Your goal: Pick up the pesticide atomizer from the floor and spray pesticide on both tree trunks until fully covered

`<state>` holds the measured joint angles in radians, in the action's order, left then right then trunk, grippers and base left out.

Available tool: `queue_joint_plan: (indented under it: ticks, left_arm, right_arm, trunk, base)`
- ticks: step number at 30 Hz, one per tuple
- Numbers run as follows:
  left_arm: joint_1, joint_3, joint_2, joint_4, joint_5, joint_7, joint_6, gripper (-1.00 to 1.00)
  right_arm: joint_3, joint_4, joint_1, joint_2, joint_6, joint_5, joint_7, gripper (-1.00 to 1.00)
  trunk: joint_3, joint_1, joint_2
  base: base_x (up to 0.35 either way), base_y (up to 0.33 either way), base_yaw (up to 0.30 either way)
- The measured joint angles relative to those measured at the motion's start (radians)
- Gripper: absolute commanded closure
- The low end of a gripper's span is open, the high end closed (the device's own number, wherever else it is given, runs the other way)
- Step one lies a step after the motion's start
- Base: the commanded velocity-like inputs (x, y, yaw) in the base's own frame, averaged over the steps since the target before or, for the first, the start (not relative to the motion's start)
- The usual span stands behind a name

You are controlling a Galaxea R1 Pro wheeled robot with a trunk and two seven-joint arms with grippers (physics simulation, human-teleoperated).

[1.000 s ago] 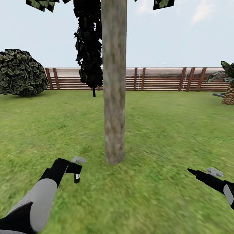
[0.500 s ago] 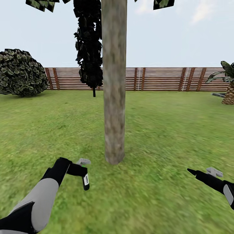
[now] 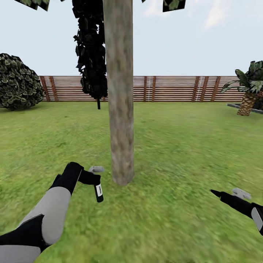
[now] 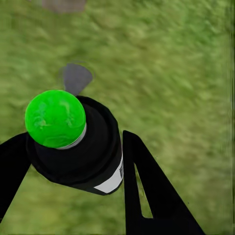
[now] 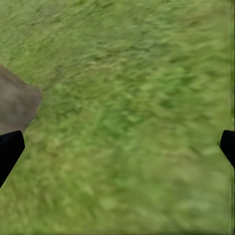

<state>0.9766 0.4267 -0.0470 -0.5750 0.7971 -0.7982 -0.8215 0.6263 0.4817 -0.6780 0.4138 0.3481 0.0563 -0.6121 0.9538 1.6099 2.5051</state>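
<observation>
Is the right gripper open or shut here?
Open and empty: in the right wrist view the right gripper's fingertips sit far apart, only lawn between them.

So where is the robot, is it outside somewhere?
Yes, it looks like a fenced garden. Green lawn covers the ground, a brown slatted wooden fence runs along the back, and a thick tree trunk stands in front, with a round shrub and open sky beyond.

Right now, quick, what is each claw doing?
Left claw: closed on the black pesticide atomizer with the round green cap.
Right claw: open, nothing in it, only lawn below.
</observation>
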Motion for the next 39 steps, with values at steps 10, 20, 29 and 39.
queue_joint_plan:
  ticks: [10,20,29,39]
  left_arm:
    - [-0.001,-0.001,-0.025,0.0,0.075,0.001,0.002,1.0]
    - [-0.009,0.0,-0.024,0.042,0.088,0.001,0.001,1.0]
    - [-0.009,0.001,-0.02,0.086,0.153,0.001,0.001,1.0]
    - [-0.009,0.001,-0.02,0.087,0.153,0.001,0.001,1.0]
  right_arm:
    - [0.001,0.0,0.0,0.006,0.0,0.0,0.0,-1.0]
    - [0.001,0.0,0.0,0.008,0.0,0.0,0.0,-1.0]
    - [-0.005,0.207,0.0,0.005,0.002,0.003,0.0,-1.0]
    - [-0.005,0.207,0.0,0.005,0.002,0.003,0.0,-1.0]
  trunk:
    - [0.0,0.0,0.0]
    - [0.0,0.0,0.0]
    - [0.0,0.0,0.0]
    - [0.0,0.0,0.0]
  base:
    - [0.253,0.0,-0.056]
    - [0.005,0.0,0.0]
    - [0.0,0.0,-0.026]
    - [0.0,0.0,-0.148]
